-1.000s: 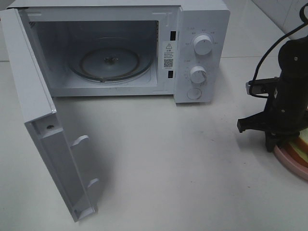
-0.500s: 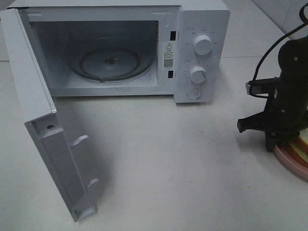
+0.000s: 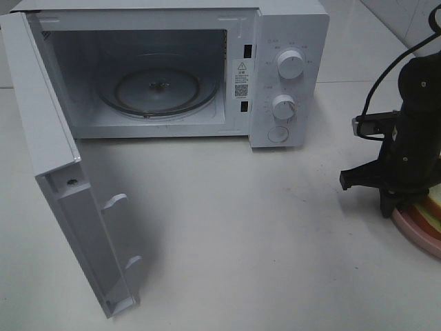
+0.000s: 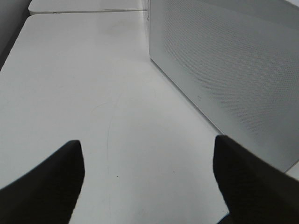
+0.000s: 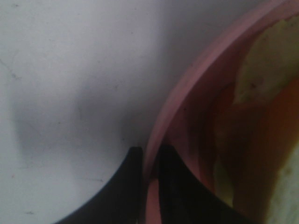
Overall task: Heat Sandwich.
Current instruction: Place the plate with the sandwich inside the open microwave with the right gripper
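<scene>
- Sandwich (image 3: 433, 208) lies on a plate (image 3: 413, 226) at the right edge of my high view, on the tabletop (image 3: 262, 227). The right arm (image 3: 413, 138) is over it, and the microwave (image 3: 289, 69) door (image 3: 62, 193) is open.
- Left wrist: left fingers (image 4: 46, 186) are spread wide and hold nothing.
- Right wrist: right fingers (image 5: 128, 186) pinch the plate rim, with the sandwich just inside.

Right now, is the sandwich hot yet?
Not yet. Done: the door is open and the glass tray is bare. In hand: the right gripper pinches the rim of the plate with the sandwich on it. Left: carry it inside, shut the door, turn a knob.
</scene>
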You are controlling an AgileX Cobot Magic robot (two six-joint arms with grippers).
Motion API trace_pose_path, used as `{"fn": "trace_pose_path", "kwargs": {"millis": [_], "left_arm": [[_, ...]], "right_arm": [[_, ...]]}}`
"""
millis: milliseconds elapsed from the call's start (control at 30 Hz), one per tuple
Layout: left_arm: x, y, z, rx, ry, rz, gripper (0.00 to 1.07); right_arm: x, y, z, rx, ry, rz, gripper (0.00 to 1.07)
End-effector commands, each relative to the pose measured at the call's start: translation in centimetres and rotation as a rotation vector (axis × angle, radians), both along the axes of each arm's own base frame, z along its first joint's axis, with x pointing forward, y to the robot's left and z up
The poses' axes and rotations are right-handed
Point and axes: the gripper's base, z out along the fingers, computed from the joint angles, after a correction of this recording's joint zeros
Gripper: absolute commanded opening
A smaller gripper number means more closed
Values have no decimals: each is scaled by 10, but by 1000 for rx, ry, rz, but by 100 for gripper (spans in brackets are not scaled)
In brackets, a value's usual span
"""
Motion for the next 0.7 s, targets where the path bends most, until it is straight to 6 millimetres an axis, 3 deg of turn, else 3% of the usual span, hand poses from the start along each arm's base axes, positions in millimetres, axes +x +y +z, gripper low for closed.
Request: {"fn": "trace_pose_path", "kwargs": {"millis": [33, 700], "left_arm": [[-3, 0, 0, -3, -32, -4, 71], [-3, 0, 0, -3, -32, -4, 71]], "right_arm": [[-5, -3, -3, -18, 41, 1, 0], [-22, -15, 59, -125, 7, 39, 0]]}}
